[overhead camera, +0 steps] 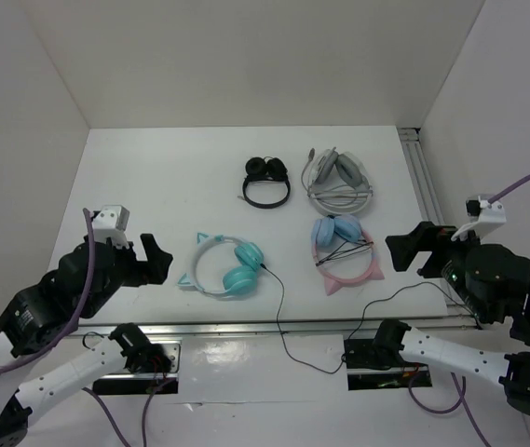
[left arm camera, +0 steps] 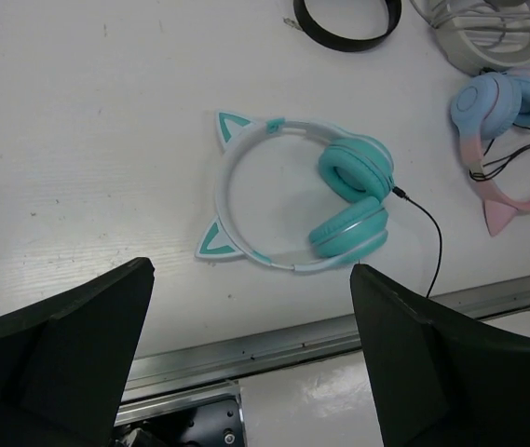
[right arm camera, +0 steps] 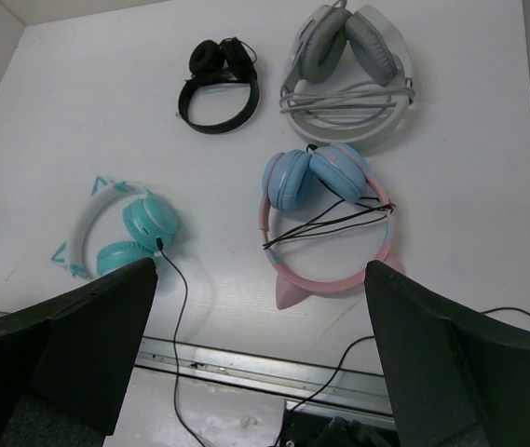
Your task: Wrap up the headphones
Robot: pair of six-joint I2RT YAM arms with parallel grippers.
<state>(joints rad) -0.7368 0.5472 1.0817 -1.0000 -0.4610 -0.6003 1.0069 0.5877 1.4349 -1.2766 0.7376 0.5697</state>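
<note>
The teal headphones (overhead camera: 223, 267) lie flat near the table's front edge, the white-and-teal headband with its two cat ears to the left and the ear cups to the right. Their thin black cable (overhead camera: 281, 307) runs loose from the cups, over the front rail and off toward the right. In the left wrist view the headphones (left arm camera: 353, 168) lie just beyond my open left gripper (left arm camera: 251, 270). That left gripper (overhead camera: 159, 259) hovers left of them, holding nothing. My right gripper (overhead camera: 404, 253) hangs open and empty at the right. From the right wrist the headphones (right arm camera: 148, 219) show at the left, above the gripper (right arm camera: 260, 268).
Pink-and-blue cat-ear headphones (overhead camera: 344, 250) with a wound cable lie right of the teal pair. Small black headphones (overhead camera: 266, 182) and grey-white headphones (overhead camera: 339, 177) sit further back. A metal rail (overhead camera: 246, 326) edges the front and another (overhead camera: 423, 177) the right. White walls enclose the table.
</note>
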